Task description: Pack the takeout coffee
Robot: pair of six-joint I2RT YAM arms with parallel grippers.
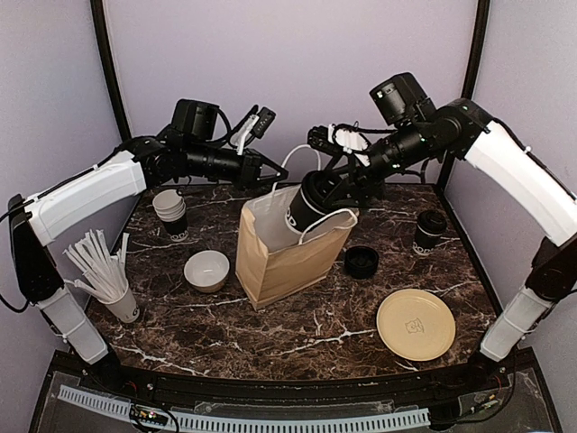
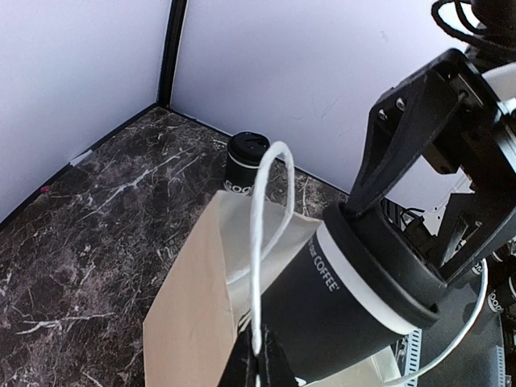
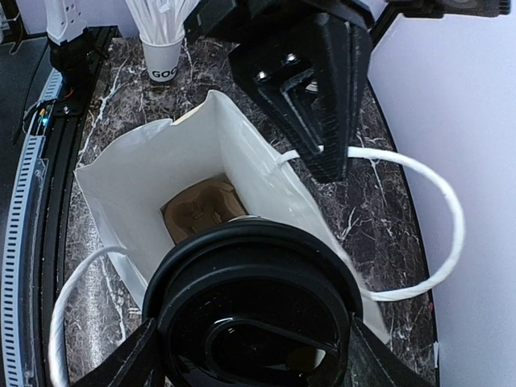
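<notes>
My right gripper (image 1: 326, 194) is shut on a black lidded coffee cup (image 1: 309, 206). It holds the cup tilted, bottom end in the mouth of the brown paper bag (image 1: 284, 262). In the right wrist view the cup's lid (image 3: 254, 310) fills the space between my fingers (image 3: 121, 363), above a cardboard carrier (image 3: 201, 211) in the bag's bottom. My left gripper (image 1: 278, 171) is shut on the bag's white handle (image 2: 260, 234) and holds it up; it shows in its own view (image 2: 258, 364). The second lidded cup (image 1: 430, 231) stands at the right, and shows in the left wrist view (image 2: 246, 161).
A lidless cup stack (image 1: 171, 215) stands at the back left. A white bowl (image 1: 206, 270) lies left of the bag. A cup of white stirrers (image 1: 108, 284) stands at the front left. A loose black lid lies right of the bag, a tan plate (image 1: 416, 323) at the front right.
</notes>
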